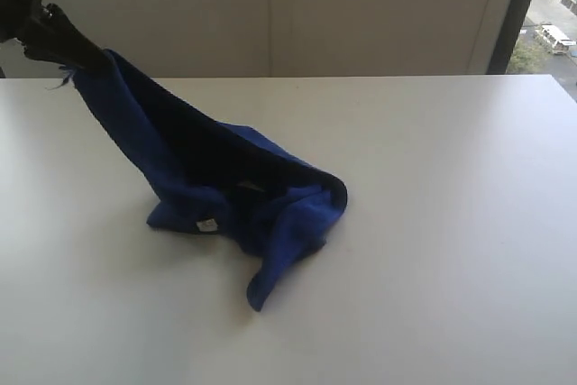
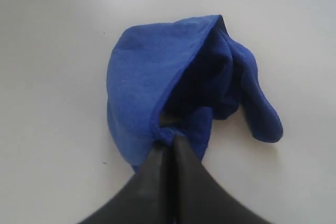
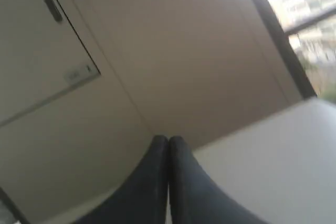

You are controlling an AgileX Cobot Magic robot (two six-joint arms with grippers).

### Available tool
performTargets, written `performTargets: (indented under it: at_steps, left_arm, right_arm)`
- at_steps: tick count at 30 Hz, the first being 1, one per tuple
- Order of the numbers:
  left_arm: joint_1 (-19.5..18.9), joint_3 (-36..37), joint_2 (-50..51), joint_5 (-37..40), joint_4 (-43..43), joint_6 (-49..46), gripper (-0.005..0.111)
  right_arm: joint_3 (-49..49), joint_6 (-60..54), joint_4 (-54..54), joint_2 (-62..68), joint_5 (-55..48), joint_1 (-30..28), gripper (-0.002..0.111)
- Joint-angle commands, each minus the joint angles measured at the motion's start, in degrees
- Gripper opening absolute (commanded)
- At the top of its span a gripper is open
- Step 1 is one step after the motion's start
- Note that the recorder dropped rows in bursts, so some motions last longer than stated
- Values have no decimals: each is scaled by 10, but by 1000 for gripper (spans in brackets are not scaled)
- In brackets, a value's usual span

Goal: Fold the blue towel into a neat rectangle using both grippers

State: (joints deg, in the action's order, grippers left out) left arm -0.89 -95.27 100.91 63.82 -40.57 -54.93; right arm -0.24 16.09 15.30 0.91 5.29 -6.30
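Exterior view: the blue towel [image 1: 239, 191] is nowhere near a rectangle. One corner of it is pinched and raised above the far left corner of the table [image 1: 451, 223]. From there the cloth slopes down in a taut, sagging band to a crumpled heap that rests on the table left of the middle, well clear of every edge. A loose flap trails from the heap toward the near edge, and a small white tag [image 1: 206, 223] shows on the heap's left side.

The left wrist view looks down on the left fingers [image 2: 152, 174]. They are closed tight on a gathered bit of the towel's hem, with the rest hanging below in loose folds. The right fingers [image 3: 152, 174] are pressed together with nothing between them. They point up at a wall panel [image 3: 157, 51], away from the cloth, and they do not appear in the exterior view at all.

By my reading, no fold has been made yet. Only one corner is in hand, and the cloth is neither spread nor flat. What is left seems to be nearly everything: a second corner for the right fingers, stretching the towel out, laying it flat, then folding edge to edge.
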Motion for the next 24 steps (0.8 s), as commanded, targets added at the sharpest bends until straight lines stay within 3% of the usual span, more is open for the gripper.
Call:
performTargets:
  at_steps: [1, 5, 10, 12, 16, 24]
  left_arm:
    - [-2, -8, -23, -20, -5, -4, 0]
    - [-2, -8, -34, -53, -6, -8, 0]
    - [-2, -8, -35, -60, -6, -8, 0]
    - [-2, -8, -35, -60, -6, -8, 0]
    - [-2, -8, -35, -59, -6, -8, 0]
    - [-2, -8, -35, -54, -6, -5, 0]
  right_arm:
    - [2, 71, 20, 91, -126, 6, 0]
    - [-48, 11, 88, 236, -249, 39, 0]
    - [-209, -309, 266, 440, -293, 65, 0]
    - [-304, -435, 281, 539, -416, 65, 0]
    - [-408, -463, 302, 671, -529, 65, 0]
    - [-452, -462, 424, 802, -457, 65, 0]
